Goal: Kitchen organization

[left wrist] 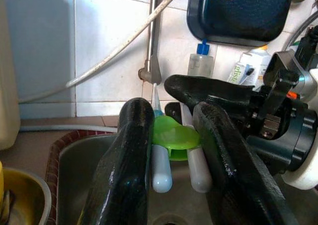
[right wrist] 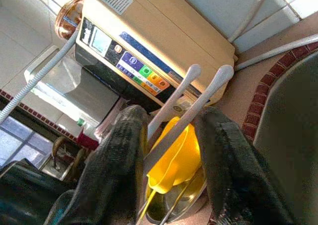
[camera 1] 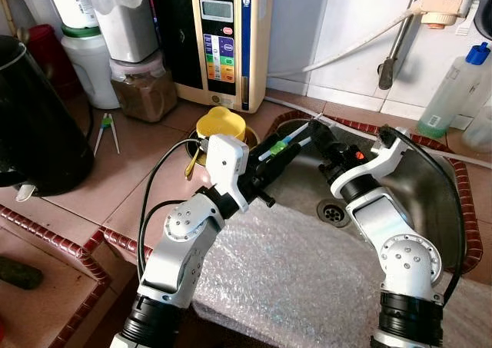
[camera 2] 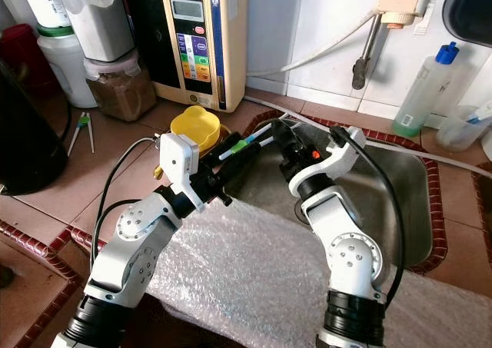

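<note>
Counts on the kitchen counter and at the sink

Two grippers are seen, left gripper (camera 1: 288, 152) and right gripper (camera 1: 319, 137), with four white chopsticks (left wrist: 161, 165) clamped in two green holders (left wrist: 171, 135). One yellow cup (camera 1: 221, 124), one water ionizer (camera 1: 231, 37), one black kettle (camera 1: 34, 125) and one spray bottle (camera 1: 453, 91) are counted.
</note>
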